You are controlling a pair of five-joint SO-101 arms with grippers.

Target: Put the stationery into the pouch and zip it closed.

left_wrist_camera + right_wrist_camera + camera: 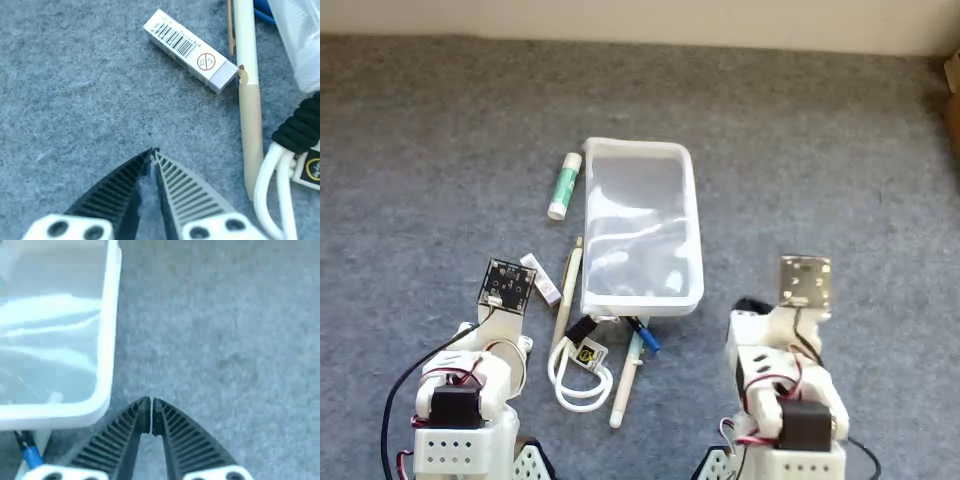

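Note:
A clear pouch with a white rim [642,225] lies flat in the middle of the grey carpet, also in the right wrist view [55,340]. Left of it lies a green glue stick [563,185]. A white eraser box [190,50] and a beige pen [250,95] lie just ahead of my left gripper [152,152], which is shut and empty above the carpet. A coiled white cable with a black tie [580,375], a white pen [627,380] and a blue pen [645,335] lie by the pouch's near end. My right gripper [151,402] is shut, empty, beside the pouch's near right corner.
Grey carpet [840,160] covers the whole work area. A pale wall strip runs along the far edge, and a brown object [952,90] sits at the far right edge. Both arm bases stand at the near edge.

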